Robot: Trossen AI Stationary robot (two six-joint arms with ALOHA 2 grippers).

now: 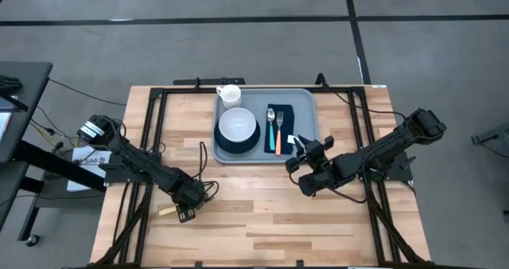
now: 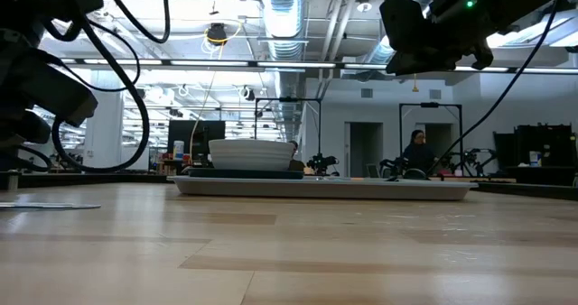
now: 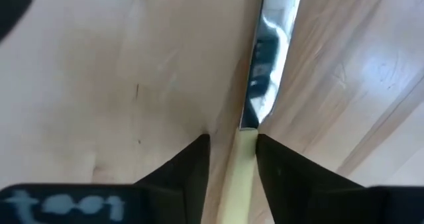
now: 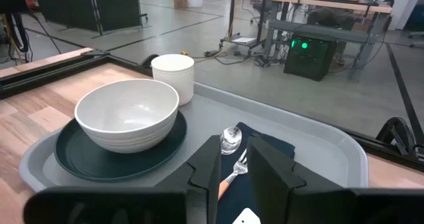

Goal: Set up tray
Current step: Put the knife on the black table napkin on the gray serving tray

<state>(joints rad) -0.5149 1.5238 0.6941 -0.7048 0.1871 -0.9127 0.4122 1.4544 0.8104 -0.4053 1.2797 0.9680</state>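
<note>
The light blue-grey tray point(image 1: 306, 102) lies at the table's far middle. On it a white bowl point(image 1: 237, 126) sits in a dark plate point(image 1: 225, 149), a white cup point(image 1: 230, 95) stands at its far left corner, and a spoon point(image 1: 271, 122) and a fork point(image 1: 279, 138) lie on a navy napkin point(image 1: 286, 114). A knife point(image 1: 168, 211) with a pale yellow handle lies flat on the wood at the near left. My left gripper point(image 3: 233, 159) points down over it, open, one finger on each side of the handle. My right gripper point(image 1: 301, 148) hovers by the tray's near right corner, open by a narrow gap and holding nothing. My left gripper comes from above with its fingers point(image 3: 192, 168) across the knife's handle point(image 3: 242, 159), close to where the blade begins. A strip of table shows between one finger and the handle. Whether the other finger touches the handle I cannot tell. The knife lies flat on the table.
Black frame rails point(image 1: 155, 134) run along the table's left and right sides and its far edge. Bare wood point(image 1: 254, 213) lies between the two arms, near the table's front. In the low view a person point(image 2: 417, 152) is in the room beyond the table.
</note>
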